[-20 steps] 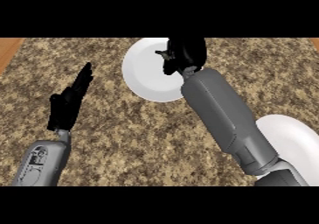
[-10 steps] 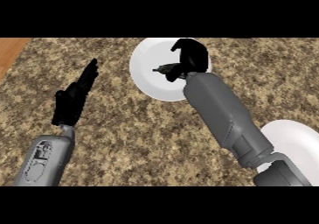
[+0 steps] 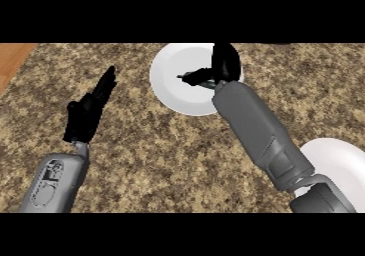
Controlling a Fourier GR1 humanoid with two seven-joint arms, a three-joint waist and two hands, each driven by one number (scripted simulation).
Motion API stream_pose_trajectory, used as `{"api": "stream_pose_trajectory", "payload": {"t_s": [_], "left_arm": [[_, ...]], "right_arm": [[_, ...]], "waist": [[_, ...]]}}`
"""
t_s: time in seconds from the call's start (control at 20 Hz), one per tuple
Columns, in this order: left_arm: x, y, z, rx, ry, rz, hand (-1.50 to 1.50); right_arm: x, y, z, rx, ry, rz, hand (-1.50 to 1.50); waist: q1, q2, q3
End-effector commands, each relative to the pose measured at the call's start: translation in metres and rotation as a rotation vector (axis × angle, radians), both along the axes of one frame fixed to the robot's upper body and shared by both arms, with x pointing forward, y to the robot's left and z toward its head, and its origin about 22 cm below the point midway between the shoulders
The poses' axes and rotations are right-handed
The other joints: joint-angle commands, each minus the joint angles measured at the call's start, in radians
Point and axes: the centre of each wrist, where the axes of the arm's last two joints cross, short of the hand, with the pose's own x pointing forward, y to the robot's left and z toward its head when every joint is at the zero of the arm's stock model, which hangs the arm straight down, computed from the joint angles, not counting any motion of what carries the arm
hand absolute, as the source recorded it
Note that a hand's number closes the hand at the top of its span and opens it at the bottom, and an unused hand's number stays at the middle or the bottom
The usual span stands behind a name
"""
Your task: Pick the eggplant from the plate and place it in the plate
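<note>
speckled desk (image 3: 177,150) carries a white plate (image 3: 177,95) at twelve o'clock. right hand (image 3: 223,65) curls above it; whether it pinches anything, cannot tell. left hand (image 3: 93,107) stays spread at nine o'clock.

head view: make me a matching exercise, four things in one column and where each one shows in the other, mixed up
Things:
1. left hand
2. right hand
3. far plate
4. near plate

Places:
A. lower right, beside the right forearm's base
B. top centre of the counter
C. left of the view, fingers straight, over bare counter
D. over the far plate's right side

Pairs: 1-C, 2-D, 3-B, 4-A
</note>
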Motion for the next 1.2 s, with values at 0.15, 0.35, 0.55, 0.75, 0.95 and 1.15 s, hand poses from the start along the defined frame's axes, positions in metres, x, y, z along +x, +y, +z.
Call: {"api": "stream_pose_trajectory", "payload": {"t_s": [0.15,0.35,0.55,0.75,0.95,1.15], "left_arm": [[-0.012,0.027,-0.007,0.016,0.010,0.067,0.00],[-0.008,0.015,-0.004,-0.006,0.038,0.083,0.00],[-0.012,0.020,-0.013,-0.004,0.039,0.112,0.00],[-0.028,0.015,-0.009,0.002,0.027,0.125,0.00],[-0.035,0.034,-0.005,0.012,0.019,0.122,0.00],[-0.023,0.041,0.009,0.014,0.037,0.115,0.00]], "right_arm": [[-0.001,-0.017,-0.004,0.246,-0.153,-0.136,-1.50],[-0.001,-0.035,-0.008,0.299,-0.194,-0.226,-1.50],[-0.010,-0.072,-0.024,0.328,-0.215,-0.225,-1.50],[-0.028,-0.113,-0.031,0.341,-0.168,-0.196,-1.50],[-0.044,-0.146,-0.013,0.312,-0.169,-0.153,-1.50],[-0.076,-0.174,-0.049,0.306,-0.171,-0.154,-1.50]], "waist": [[-0.061,-0.019,0.000],[-0.094,-0.027,-0.001],[-0.112,-0.031,-0.001],[-0.119,-0.037,-0.001],[-0.119,-0.038,-0.002],[-0.120,-0.036,-0.002]]}}
